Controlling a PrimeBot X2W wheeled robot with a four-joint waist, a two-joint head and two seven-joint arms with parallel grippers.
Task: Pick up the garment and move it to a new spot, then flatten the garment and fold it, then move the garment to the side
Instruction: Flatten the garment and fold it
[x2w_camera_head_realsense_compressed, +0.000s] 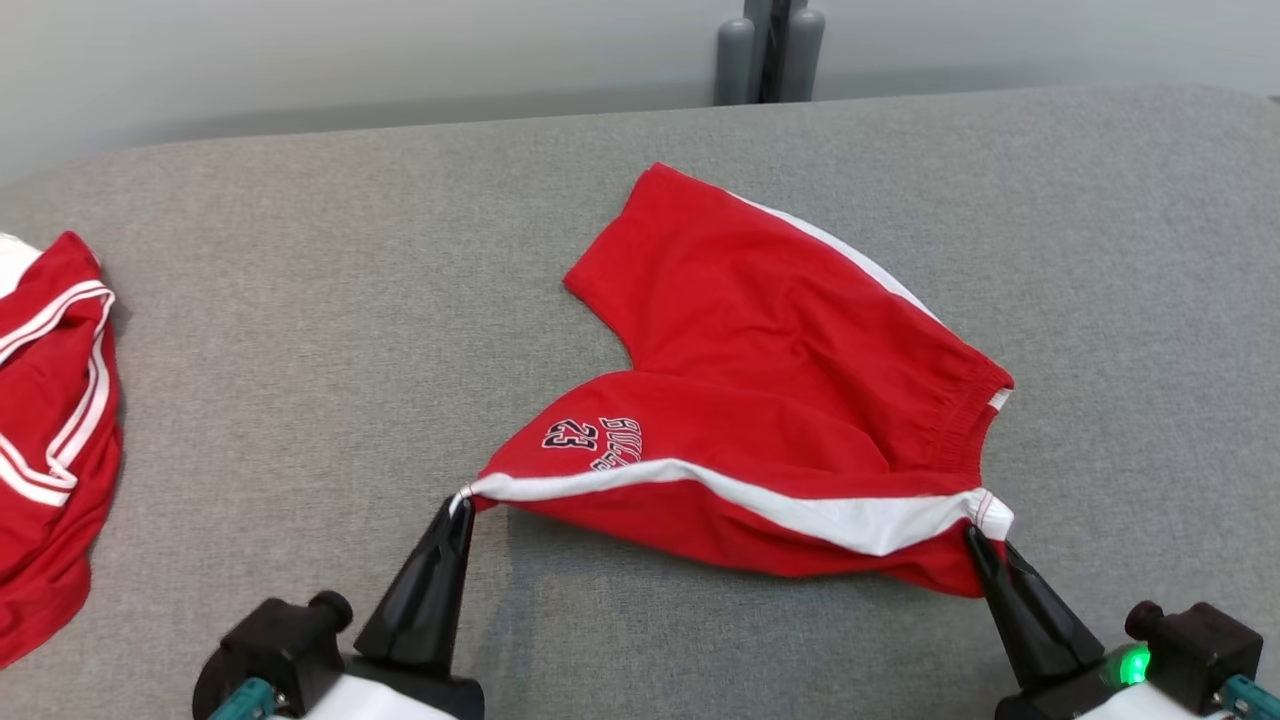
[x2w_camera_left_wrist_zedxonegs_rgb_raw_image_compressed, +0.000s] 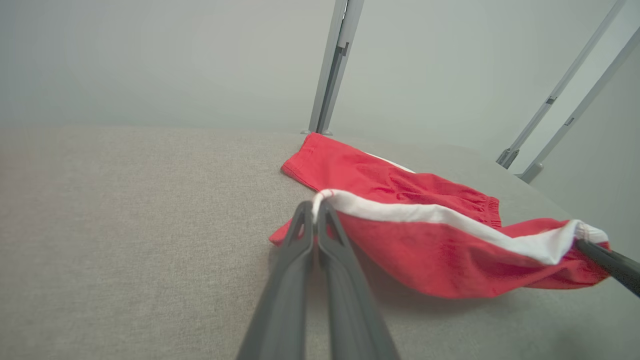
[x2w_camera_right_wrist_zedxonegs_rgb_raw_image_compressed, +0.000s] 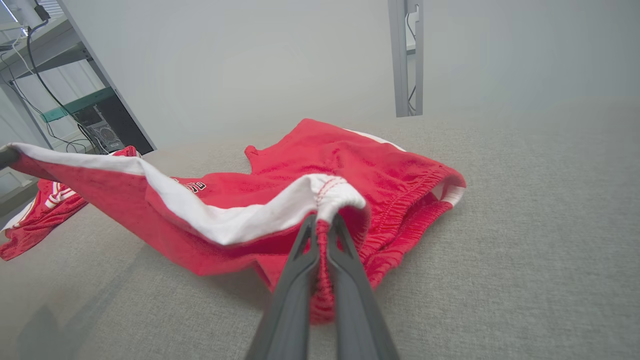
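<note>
- We are holding the white-striped red fabric shorts (x2w_camera_head_realsense_compressed: 760, 340), centre-right of frame, left end effector (x2w_camera_head_realsense_compressed: 462, 503) and right end effector (x2w_camera_head_realsense_compressed: 972, 533) each pinched on a stripe end.
- We are aiming for level, even tension.

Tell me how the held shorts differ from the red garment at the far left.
The shorts are held by the left gripper and right gripper; the other garment lies untouched. The shorts show a broad white band; the other garment, thin paired stripes. Both are red and white.
</note>
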